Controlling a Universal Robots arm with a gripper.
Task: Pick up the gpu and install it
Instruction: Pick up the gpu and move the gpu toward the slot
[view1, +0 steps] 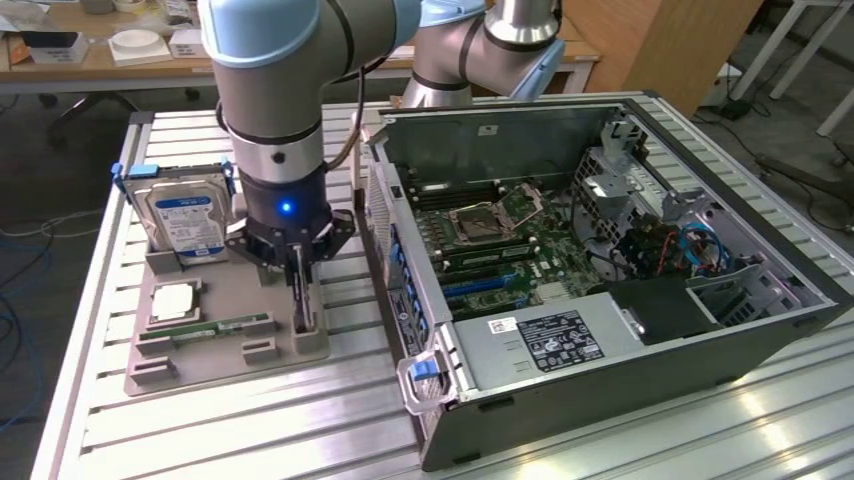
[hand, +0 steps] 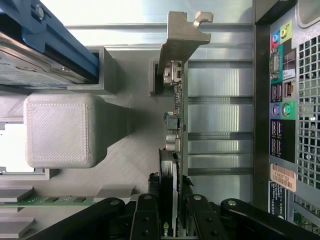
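Gripper (hand: 170, 202) sitting narrow, clamping gpu (hand: 179, 120) across thin faces. Gpu standing on edge in tray (view1: 214, 350), long axis running alongside case (view1: 601, 400), bracket (hand: 182, 40) at far end.

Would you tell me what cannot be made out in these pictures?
Exterior view: the faces of the gpu; it stands edge-on in the tray, partly behind the gripper.
Wrist view: the gripped end of the gpu, cut off by the picture's edge.
Exterior view: the expansion slots in the case and the label text on the hard drive, too small.
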